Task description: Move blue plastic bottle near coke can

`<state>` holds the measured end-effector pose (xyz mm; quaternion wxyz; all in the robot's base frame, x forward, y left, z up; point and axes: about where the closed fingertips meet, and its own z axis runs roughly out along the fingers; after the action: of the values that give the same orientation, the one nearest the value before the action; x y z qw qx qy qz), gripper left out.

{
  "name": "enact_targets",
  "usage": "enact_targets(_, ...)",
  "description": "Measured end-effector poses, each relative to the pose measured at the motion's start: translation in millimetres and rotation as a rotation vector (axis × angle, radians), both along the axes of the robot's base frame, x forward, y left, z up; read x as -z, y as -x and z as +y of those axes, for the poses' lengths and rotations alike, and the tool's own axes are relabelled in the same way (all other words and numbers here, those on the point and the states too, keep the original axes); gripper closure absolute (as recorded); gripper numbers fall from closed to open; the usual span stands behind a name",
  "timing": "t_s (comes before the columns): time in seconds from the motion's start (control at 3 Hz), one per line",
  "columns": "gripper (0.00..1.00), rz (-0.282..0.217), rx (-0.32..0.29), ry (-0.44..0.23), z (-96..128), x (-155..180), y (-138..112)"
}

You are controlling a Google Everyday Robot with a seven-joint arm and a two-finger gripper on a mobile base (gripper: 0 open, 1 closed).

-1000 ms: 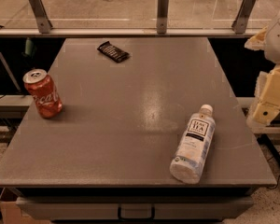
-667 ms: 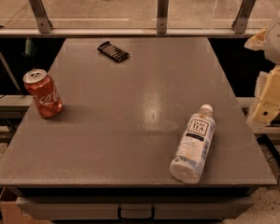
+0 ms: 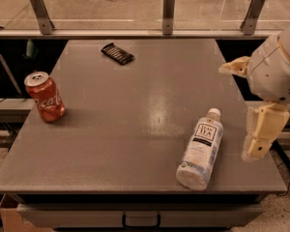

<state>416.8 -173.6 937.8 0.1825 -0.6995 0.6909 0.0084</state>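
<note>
The blue plastic bottle [image 3: 201,150] lies on its side at the front right of the grey table [image 3: 135,129], with its white cap pointing away from me and its label facing up. The coke can [image 3: 44,97] stands upright near the table's left edge, far from the bottle. My gripper [image 3: 259,135] hangs on the cream-white arm at the right edge of the table, a little to the right of the bottle and above the table's level. It touches nothing.
A small dark flat packet [image 3: 117,53] lies at the back of the table. A glass rail with metal posts [image 3: 168,11] runs behind the table. A drawer handle [image 3: 141,221] shows below the front edge.
The arm with the gripper has moved left and down, closer to the bottle. The bottle, the can and the packet have not moved.
</note>
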Motion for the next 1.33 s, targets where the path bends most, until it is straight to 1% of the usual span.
enact_targets(0.33, 0.0, 0.015, -0.204, -0.01, 23.8, 35.0, 16.4)
enact_targets(0.67, 0.0, 0.02, -0.386, 0.016, 38.1, 66.3, 19.0)
enact_targets(1.0, 0.0, 0.023, -0.517, 0.045, 48.7, 89.5, 18.8)
enact_targets(1.33, 0.18, 0.011, -0.621, 0.07, 60.3, 105.2, 14.0)
